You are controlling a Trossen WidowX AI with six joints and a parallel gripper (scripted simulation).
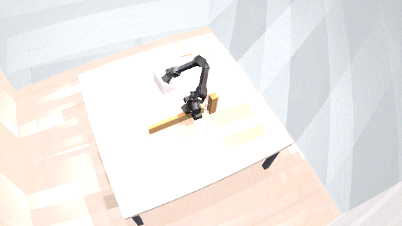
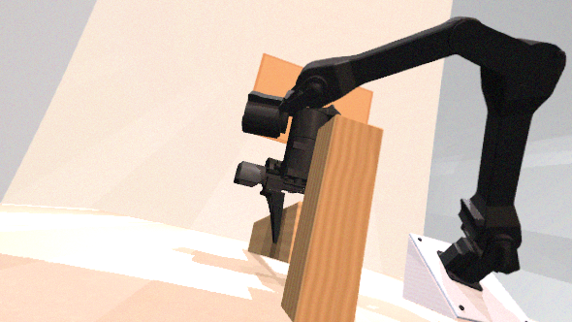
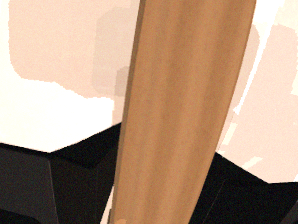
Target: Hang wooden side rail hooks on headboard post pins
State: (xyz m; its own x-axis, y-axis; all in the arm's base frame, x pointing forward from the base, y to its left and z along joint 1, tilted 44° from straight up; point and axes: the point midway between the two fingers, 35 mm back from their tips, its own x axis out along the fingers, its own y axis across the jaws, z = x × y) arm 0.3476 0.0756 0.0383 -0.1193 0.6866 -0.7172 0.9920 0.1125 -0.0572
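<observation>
The wooden rail (image 1: 167, 124) (image 2: 262, 235) (image 3: 185, 90) lies to the left of the post in the top view, its near end pointing at the post. My gripper (image 2: 285, 241) (image 3: 151, 133) points down and is shut on the rail close to that end, one finger on each side. The headboard post (image 1: 212, 105) (image 2: 345, 218) stands upright. In the top view a small gap with tiny grey metal parts shows between rail end and post. Whether the hooks touch the pins cannot be told. The rail's far end appears to be at the table top.
The white wedge-shaped mount (image 1: 162, 85) (image 2: 422, 278) carries the arm's base, behind the rail in the top view. The arm arches from it over to the rail, beside the post. The table (image 1: 143, 177) reaches well beyond the rail. An orange panel (image 2: 272, 73) shows in the background.
</observation>
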